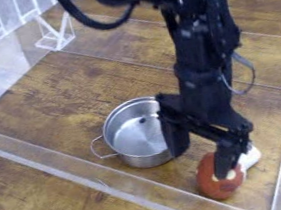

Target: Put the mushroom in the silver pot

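The mushroom (218, 182) lies on its side on the wooden table at the front right, its reddish-brown cap toward me and its white stem pointing right. My gripper (208, 152) hangs straight over it, open, with one dark finger over the cap and the other off to its left by the pot. Nothing is held. One finger covers part of the cap, and I cannot tell whether it touches. The silver pot (140, 133) stands empty just left of the gripper, with a loop handle on its left rim.
A clear plastic wall (58, 163) runs along the table's front and sides. A clear plastic stand (51, 33) sits at the back left. The arm hides the table behind the mushroom.
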Tool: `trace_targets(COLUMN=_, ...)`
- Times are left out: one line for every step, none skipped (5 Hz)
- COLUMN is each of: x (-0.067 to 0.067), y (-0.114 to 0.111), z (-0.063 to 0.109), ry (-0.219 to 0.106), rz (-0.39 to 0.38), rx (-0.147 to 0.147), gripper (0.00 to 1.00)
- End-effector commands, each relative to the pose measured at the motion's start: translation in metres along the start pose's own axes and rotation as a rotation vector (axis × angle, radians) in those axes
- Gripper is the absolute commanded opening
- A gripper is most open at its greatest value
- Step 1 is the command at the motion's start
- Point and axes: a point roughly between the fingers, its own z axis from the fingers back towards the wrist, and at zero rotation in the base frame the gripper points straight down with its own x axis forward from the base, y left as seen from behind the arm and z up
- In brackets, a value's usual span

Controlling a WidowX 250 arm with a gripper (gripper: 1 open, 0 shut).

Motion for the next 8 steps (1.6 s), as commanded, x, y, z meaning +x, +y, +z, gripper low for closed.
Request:
trace_targets(x=0.009, y=-0.002, z=-0.006, ry=-0.036, rz=-0.028, rx=-0.003, gripper=1.00)
trace_targets(x=0.017, y=0.004, z=-0.016, ry=-0.043, rz=-0.034, rx=-0.004, gripper=1.00)
trace_targets(x=0.024, y=0.015, z=-0.019, ry=-0.049, rz=-0.021, rx=-0.005, gripper=1.00)
trace_targets(x=0.026, y=0.023, z=-0.020, ry=-0.050, rz=-0.009, rx=-0.012, gripper=1.00)
trace_targets(x=0.030, y=0.031, z=-0.018, ry=-0.057, rz=0.012, rx=-0.021, gripper=1.00)
trace_targets(x=0.032, y=0.031, z=-0.018, ry=-0.063, rz=0.012, rx=-0.038, gripper=1.00)
trace_targets(x=0.032, y=0.028, z=-0.018, ry=-0.071, rz=0.003, rx=-0.058, gripper=1.00)
trace_targets(x=0.032, y=0.024, z=-0.018, ry=-0.076, rz=-0.004, rx=-0.075, gripper=1.00)
